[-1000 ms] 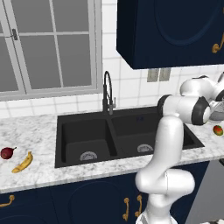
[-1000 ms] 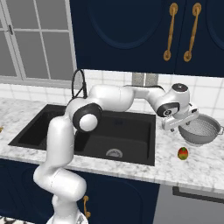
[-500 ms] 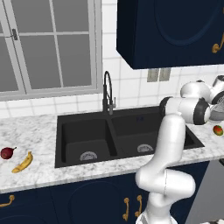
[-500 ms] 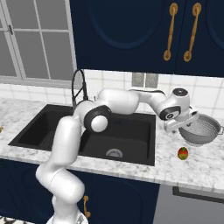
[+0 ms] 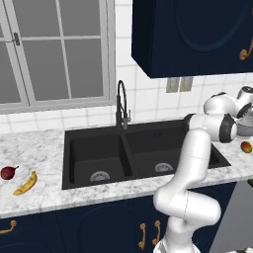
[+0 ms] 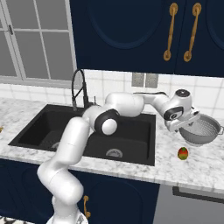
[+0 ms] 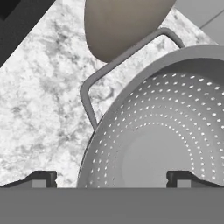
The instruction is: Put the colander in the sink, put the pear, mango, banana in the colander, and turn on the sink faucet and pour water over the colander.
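First step in hand — the gripper (image 7: 111,177), fingers spread wide, straddles the rim of the colander (image 6: 200,131) on the counter right of the sink (image 6: 131,127); next, it likely lowers and closes.

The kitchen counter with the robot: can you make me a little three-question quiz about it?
1. True or false: the colander sits in the sink.
2. Which fruit lies nearest the colander: A banana, B mango, C pear?
3. Are the gripper jaws wide apart or shut?

Key: 1 false, it stands on the counter. 2 B. 3 wide apart, astride the colander's rim.
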Available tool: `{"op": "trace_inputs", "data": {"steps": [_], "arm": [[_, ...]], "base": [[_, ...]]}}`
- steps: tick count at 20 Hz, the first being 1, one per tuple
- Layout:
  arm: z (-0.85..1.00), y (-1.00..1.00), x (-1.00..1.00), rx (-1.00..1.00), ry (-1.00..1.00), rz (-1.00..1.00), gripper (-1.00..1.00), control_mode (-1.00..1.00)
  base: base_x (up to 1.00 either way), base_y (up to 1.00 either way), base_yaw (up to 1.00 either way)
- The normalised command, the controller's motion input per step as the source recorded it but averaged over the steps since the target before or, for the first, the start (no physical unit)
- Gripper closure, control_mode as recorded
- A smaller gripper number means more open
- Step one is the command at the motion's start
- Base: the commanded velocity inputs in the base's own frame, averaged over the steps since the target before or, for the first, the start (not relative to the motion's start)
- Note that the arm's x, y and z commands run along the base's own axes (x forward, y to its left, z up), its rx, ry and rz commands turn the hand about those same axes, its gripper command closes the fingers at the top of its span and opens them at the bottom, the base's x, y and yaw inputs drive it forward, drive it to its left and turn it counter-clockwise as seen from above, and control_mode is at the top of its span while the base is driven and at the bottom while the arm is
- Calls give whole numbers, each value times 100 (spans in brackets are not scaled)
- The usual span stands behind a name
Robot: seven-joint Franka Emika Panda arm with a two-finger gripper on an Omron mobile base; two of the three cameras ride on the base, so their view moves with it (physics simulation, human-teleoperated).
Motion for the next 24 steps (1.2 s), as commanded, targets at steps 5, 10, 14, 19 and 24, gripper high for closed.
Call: {"op": "trace_inputs", "data": {"steps": [5, 10, 14, 19, 24], "arm": [[-61, 6, -15, 0, 2, 0, 100, -100], [-68, 25, -17, 0, 6, 0, 100, -100], [-41, 22, 0, 0, 0, 0, 100, -100], [-8, 8, -13, 0, -2, 0, 100, -100], [21, 9, -54, -7, -29, 0, 100, -100]], "base": [[0, 0, 0], [0, 0, 0], [0, 0, 0], [0, 0, 0], [0, 0, 0]]}}
